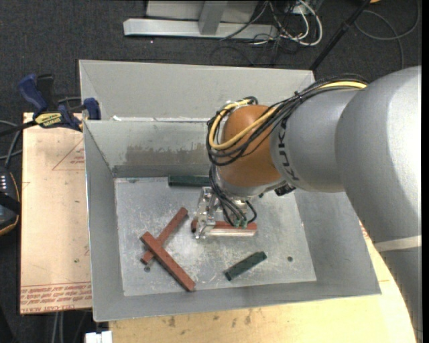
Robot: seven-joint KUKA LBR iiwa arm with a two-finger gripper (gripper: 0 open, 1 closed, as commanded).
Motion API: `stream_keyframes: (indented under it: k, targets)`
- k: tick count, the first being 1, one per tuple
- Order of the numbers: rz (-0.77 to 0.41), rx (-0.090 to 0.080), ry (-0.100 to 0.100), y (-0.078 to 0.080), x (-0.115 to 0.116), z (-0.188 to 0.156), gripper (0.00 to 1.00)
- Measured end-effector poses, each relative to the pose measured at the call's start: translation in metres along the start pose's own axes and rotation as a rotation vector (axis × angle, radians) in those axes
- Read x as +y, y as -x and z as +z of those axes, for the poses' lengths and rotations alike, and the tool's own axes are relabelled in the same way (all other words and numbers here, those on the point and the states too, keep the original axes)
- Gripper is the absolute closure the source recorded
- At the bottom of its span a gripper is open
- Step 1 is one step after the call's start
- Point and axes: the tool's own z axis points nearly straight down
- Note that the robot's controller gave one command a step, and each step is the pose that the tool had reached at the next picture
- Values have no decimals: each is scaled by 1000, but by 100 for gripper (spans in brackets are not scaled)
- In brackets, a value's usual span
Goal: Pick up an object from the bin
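Lying behind the scuffed grey bin (pixel 100 221): dark carpet (pixel 47 33), cables (pixel 305 10).

In the bin (pixel 100 201): crossed bars (pixel 164 249) front left, a block (pixel 244 265) front right, a strip (pixel 188 180) by the back wall, pincer (pixel 204 224) and slat (pixel 234 230) between.

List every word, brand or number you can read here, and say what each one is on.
"KUKA": on the grey arm, running sideways beside its orange cover, partly crossed by cables.
Nothing else can be read: the bin, the brown sticks and the dark stick lying in it show no writing.
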Motion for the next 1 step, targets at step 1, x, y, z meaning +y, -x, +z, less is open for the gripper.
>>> stream_keyframes:
  k: [1]
  targets:
    - [1, 0, 0, 0, 0, 0, 100]
